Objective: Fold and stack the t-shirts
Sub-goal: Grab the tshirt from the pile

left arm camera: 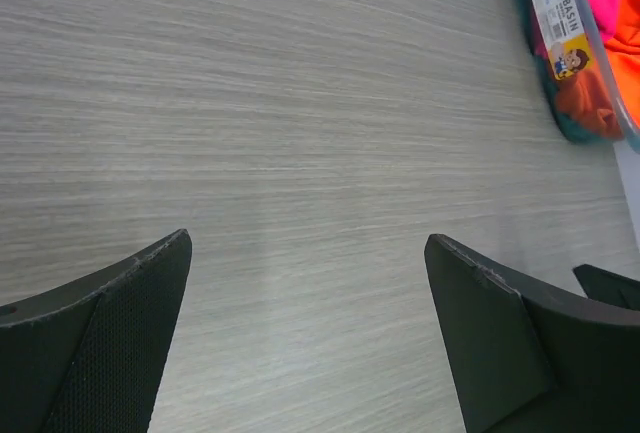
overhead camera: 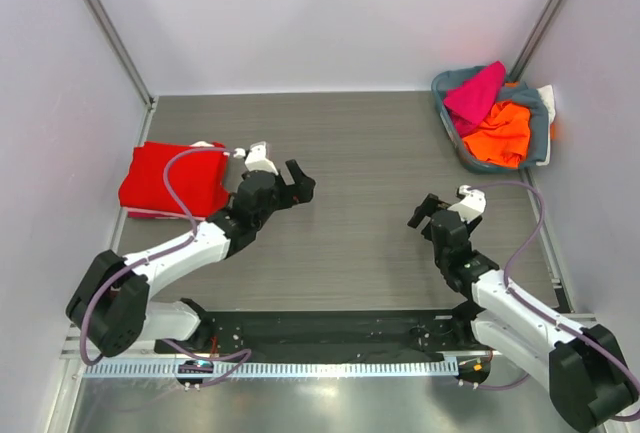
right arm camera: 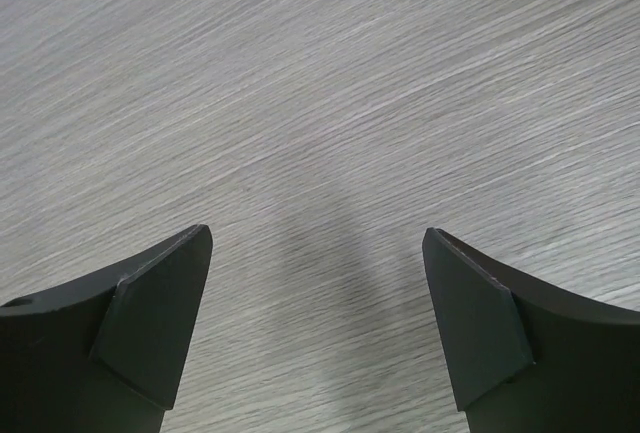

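Top external view: the red t-shirt (overhead camera: 172,181) lies folded into a neat block at the left edge of the table (overhead camera: 370,143), close to the left wall. The left gripper (overhead camera: 303,185) hovers just to the right of that shirt, apart from it, over bare wood-grain surface. The right gripper (overhead camera: 424,211) hangs over the right half of the table, well apart from the left one. In the far right corner sits a basket (overhead camera: 541,143) with a grey-blue rim; the magenta t-shirt (overhead camera: 475,93) is heaped at its back and the orange t-shirt (overhead camera: 500,133) is bunched in front of it, both crumpled and unfolded. The left wrist view shows that arm's two dark fingers (left arm camera: 120,303) spread wide with nothing between them, only table below, and the basket in the upper right corner with a printed label (left arm camera: 562,23) on its side and pink and orange cloth showing inside. The right wrist view shows that arm's fingers (right arm camera: 150,303) likewise spread wide and holding nothing, with their faint shadow on the bare tabletop beneath.
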`<state>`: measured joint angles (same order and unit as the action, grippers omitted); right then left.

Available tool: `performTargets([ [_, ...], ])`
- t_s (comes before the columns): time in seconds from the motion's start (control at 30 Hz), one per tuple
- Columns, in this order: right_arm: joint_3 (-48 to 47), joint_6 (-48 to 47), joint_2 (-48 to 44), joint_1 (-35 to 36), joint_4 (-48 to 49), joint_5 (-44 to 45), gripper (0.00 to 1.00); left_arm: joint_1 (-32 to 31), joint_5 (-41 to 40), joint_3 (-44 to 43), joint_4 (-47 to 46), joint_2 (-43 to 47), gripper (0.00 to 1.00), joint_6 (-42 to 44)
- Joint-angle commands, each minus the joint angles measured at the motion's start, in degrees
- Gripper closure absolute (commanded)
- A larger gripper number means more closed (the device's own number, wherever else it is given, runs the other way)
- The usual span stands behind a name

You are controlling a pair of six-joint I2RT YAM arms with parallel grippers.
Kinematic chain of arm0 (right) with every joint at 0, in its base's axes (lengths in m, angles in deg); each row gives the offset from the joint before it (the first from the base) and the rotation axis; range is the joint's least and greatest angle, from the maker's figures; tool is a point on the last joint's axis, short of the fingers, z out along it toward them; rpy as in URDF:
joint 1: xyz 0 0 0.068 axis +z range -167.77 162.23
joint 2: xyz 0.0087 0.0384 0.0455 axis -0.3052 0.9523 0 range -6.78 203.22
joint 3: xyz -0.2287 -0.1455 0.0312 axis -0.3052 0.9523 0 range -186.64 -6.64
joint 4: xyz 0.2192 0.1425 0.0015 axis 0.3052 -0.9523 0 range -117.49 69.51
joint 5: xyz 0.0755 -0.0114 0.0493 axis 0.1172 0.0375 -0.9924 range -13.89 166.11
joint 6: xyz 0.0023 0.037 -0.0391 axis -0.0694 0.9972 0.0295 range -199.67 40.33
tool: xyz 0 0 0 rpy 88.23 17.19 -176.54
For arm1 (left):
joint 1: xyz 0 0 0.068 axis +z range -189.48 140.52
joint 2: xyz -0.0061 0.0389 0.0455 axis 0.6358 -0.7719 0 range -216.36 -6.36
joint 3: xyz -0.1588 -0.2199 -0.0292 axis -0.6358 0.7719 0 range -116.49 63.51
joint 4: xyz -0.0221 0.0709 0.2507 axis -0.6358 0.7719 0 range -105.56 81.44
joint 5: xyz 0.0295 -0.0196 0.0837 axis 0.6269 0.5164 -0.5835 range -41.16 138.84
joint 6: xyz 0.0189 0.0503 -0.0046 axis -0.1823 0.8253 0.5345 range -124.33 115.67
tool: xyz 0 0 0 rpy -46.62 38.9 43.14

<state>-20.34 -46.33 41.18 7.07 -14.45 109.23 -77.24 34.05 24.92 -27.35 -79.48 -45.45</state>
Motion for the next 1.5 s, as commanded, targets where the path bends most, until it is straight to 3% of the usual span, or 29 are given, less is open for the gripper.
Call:
performTargets([
  [0.0,-1.25,1.20,-1.99,-0.14,1.08,3.79,0.07,0.14,-2.54,1.47,-5.23,-3.50,0.00,2.51],
  [0.03,-1.07,1.37,-2.43,-0.14,1.08,4.57,0.06,0.14,-0.18,2.54,-10.74,-4.30,0.00,3.24],
  [0.17,-0.98,1.81,-1.57,-0.23,1.25,5.37,0.06,-0.03,11.15,1.06,-13.69,-6.76,0.00,5.35],
  [0.37,-3.70,3.04,2.83,-0.14,-0.94,8.88,0.16,-0.12,14.52,-1.66,-13.43,-10.99,0.00,5.35],
  [0.5,-5.81,4.80,4.94,-1.37,-2.53,9.33,0.29,-0.12,14.61,-1.14,-12.82,-9.32,0.00,5.26],
  [0.57,-7.74,5.68,5.73,-2.77,-3.31,8.89,0.29,-0.12,13.56,-0.35,-12.73,-8.01,0.00,5.53],
  [0.8,-21.97,6.38,12.93,-18.30,-10.69,1.88,0.30,-0.12,12.32,-0.26,-11.85,-7.21,0.00,5.88],
  [1.03,-33.30,9.37,23.65,-29.74,-10.97,-0.78,0.31,-0.12,12.85,-0.35,-11.76,-7.47,0.00,5.97],
  [1.13,-39.55,9.55,29.80,-34.66,-11.23,-2.27,0.26,-0.12,12.50,-0.35,-11.50,-7.12,0.00,6.06],
  [1.47,-51.95,16.05,43.52,-38.37,-11.76,2.38,0.24,-0.12,12.59,-0.52,-11.50,-7.56,0.00,5.79],
])
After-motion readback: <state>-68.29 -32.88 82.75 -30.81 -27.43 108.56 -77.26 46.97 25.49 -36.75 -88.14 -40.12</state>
